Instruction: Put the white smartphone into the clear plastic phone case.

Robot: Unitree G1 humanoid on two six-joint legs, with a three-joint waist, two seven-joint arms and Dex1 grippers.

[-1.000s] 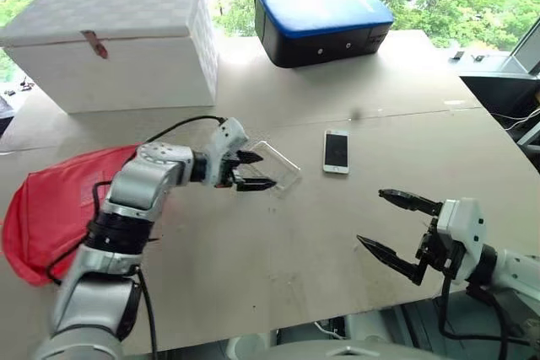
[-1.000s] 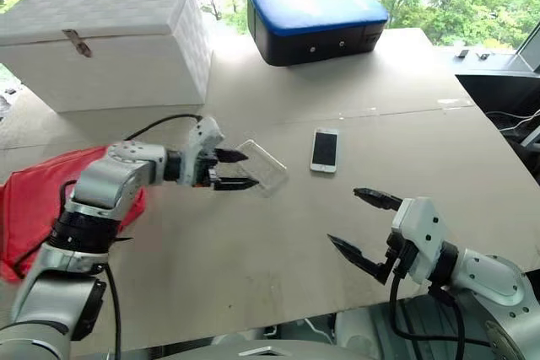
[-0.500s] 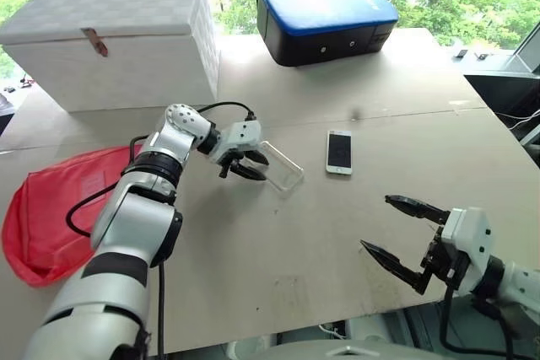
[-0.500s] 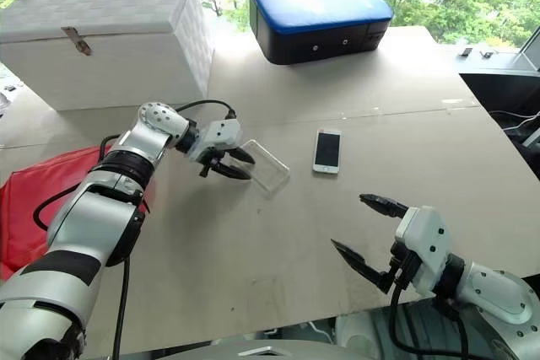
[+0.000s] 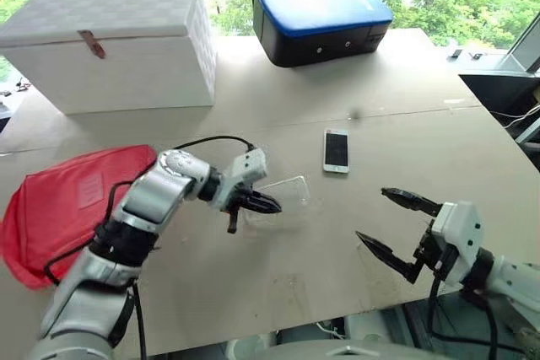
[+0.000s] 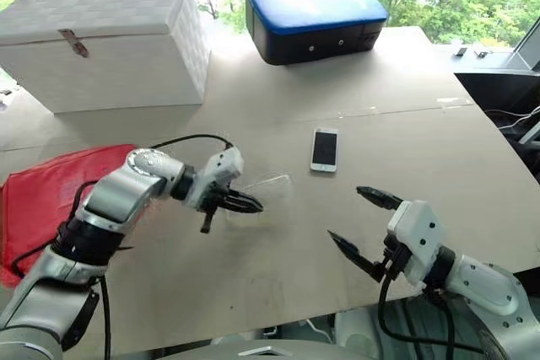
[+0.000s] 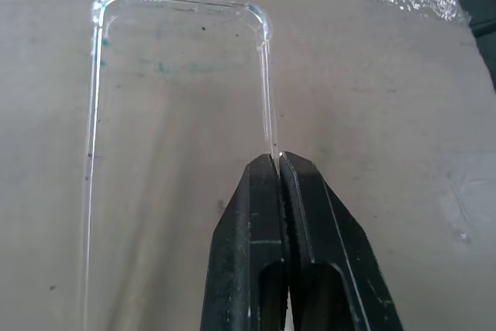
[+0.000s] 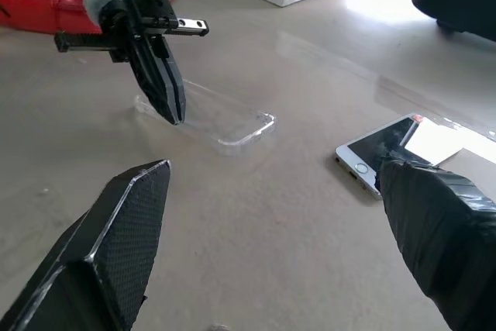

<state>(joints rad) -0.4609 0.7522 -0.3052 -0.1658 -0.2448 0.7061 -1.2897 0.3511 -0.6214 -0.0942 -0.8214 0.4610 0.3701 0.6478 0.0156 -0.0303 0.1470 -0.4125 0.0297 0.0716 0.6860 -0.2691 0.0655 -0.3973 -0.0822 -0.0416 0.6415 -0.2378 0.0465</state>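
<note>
The white smartphone (image 5: 336, 151) lies screen up on the table, right of centre. Just to its left is the clear plastic phone case (image 5: 288, 190), open side up, faint against the tabletop. My left gripper (image 5: 273, 206) is shut on the case's near long rim; the left wrist view shows the fingertips (image 7: 267, 168) pinching that thin edge of the case (image 7: 178, 75). My right gripper (image 5: 371, 213) hovers open near the table's front right, pointing toward the phone (image 8: 380, 149) and the case (image 8: 232, 123), holding nothing.
A red pouch (image 5: 59, 200) lies at the left under my left arm. A white lidded box (image 5: 118, 40) stands at the back left, and a black box with a blue top (image 5: 321, 23) at the back centre. The table's front edge (image 5: 295, 322) is close.
My left gripper has closed on the case's rim and drawn back toward me with the case, which sits a little nearer. The right arm has stayed put.
</note>
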